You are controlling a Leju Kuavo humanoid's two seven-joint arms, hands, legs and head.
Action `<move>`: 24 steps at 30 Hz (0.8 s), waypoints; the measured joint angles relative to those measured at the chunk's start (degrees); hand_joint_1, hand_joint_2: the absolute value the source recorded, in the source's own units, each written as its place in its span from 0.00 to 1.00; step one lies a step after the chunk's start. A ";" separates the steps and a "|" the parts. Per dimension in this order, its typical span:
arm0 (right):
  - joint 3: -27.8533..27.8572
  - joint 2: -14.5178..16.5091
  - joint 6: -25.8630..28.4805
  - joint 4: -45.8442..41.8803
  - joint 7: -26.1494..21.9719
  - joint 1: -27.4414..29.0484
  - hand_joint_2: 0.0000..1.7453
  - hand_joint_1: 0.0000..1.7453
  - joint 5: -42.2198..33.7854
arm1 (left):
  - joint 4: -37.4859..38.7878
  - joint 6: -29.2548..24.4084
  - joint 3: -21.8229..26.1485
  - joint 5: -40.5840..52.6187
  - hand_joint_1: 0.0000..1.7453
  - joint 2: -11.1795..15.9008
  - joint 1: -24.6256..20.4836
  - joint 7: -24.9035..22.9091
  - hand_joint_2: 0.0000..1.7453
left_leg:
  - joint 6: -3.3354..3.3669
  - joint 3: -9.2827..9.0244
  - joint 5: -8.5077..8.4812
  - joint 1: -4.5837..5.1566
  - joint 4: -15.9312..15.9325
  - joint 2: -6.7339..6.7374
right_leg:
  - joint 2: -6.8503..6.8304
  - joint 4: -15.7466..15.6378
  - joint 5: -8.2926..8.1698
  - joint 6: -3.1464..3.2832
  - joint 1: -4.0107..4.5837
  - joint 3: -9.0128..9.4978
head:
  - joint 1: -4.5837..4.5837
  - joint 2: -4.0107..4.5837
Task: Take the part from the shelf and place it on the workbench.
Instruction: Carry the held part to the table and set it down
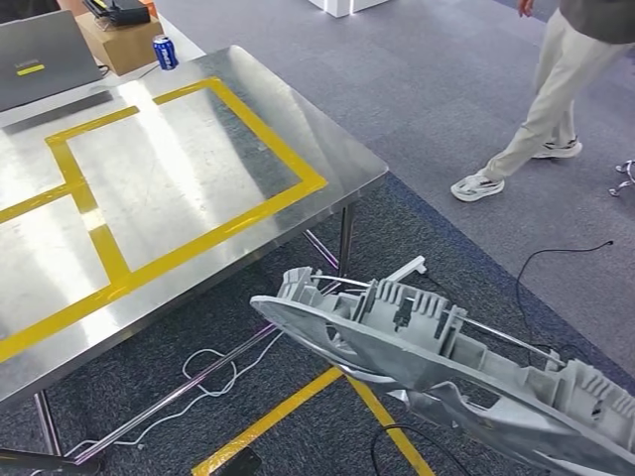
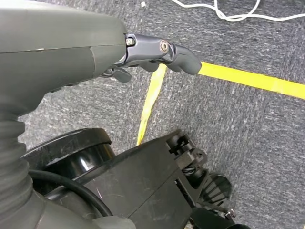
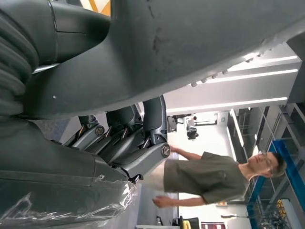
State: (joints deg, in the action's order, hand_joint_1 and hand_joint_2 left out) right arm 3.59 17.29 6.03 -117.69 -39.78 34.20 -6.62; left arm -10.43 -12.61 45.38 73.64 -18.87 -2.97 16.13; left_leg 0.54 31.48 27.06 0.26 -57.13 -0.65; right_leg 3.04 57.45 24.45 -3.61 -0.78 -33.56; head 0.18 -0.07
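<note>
The part (image 1: 449,367) is a long grey moulded plastic panel with ribs and clips. It hangs in the air at the lower right of the head view, over the carpet, off the near right corner of the workbench. The steel workbench (image 1: 180,169) carries yellow tape rectangles and takes up the left side. In the right wrist view my right hand (image 3: 118,138) grips the part (image 3: 201,43), its dark fingers (image 3: 154,124) curled up against the underside. My left hand (image 2: 107,52) hangs over the floor with its fingers (image 2: 172,53) stretched out and nothing in them.
A person (image 1: 554,89) walks across the carpet at the top right and appears as a person (image 3: 216,179) in the right wrist view. A laptop (image 1: 45,59), a cardboard box (image 1: 120,40) and a blue can (image 1: 165,52) stand at the bench's far end. White cables (image 1: 202,382) and yellow floor tape (image 1: 300,402) lie under the bench.
</note>
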 joint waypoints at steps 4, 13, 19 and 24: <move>0.73 0.89 0.95 0.08 -0.11 -0.09 1.00 1.00 4.28 | 0.00 -0.29 0.39 -0.26 0.00 -0.17 -0.07 0.00 1.00 | 0.82 -1.42 -0.60 -0.67 2.16 0.31 | -1.21 3.80 2.08 -0.66 0.11 -2.00 | -0.31 0.00; 0.86 1.22 4.19 0.20 -0.13 0.27 1.00 1.00 11.19 | -0.01 -0.45 1.04 -0.25 0.00 -0.08 -0.06 0.00 1.00 | -1.62 -5.21 3.33 -1.55 1.76 0.85 | -2.87 2.26 -0.24 -2.14 -1.18 -1.20 | -0.95 0.00; 0.64 1.74 5.68 0.10 -0.16 0.99 1.00 1.00 16.17 | -0.01 -0.48 1.15 -0.16 0.00 -0.03 -0.24 0.12 1.00 | -2.83 -4.01 6.06 -1.61 -1.70 0.85 | -2.09 1.42 2.53 1.48 -0.60 0.67 | -0.07 0.00; 0.55 1.88 6.59 0.07 -0.16 1.32 1.00 1.00 18.97 | 0.00 -0.45 1.27 -0.26 0.00 0.00 -0.10 1.11 1.00 | -1.93 9.80 4.91 -1.06 -16.76 0.82 | -1.77 0.23 6.00 2.41 0.30 5.72 | 0.12 0.00</move>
State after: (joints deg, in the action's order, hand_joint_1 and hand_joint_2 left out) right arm 4.14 19.17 12.62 -117.62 -39.94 35.52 12.35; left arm -10.43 -13.06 46.64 73.37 -18.87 -3.06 17.24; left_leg -1.39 41.27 31.97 -0.80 -73.89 0.16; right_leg 1.28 57.68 30.46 -1.20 -0.48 -27.84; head 0.30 -0.07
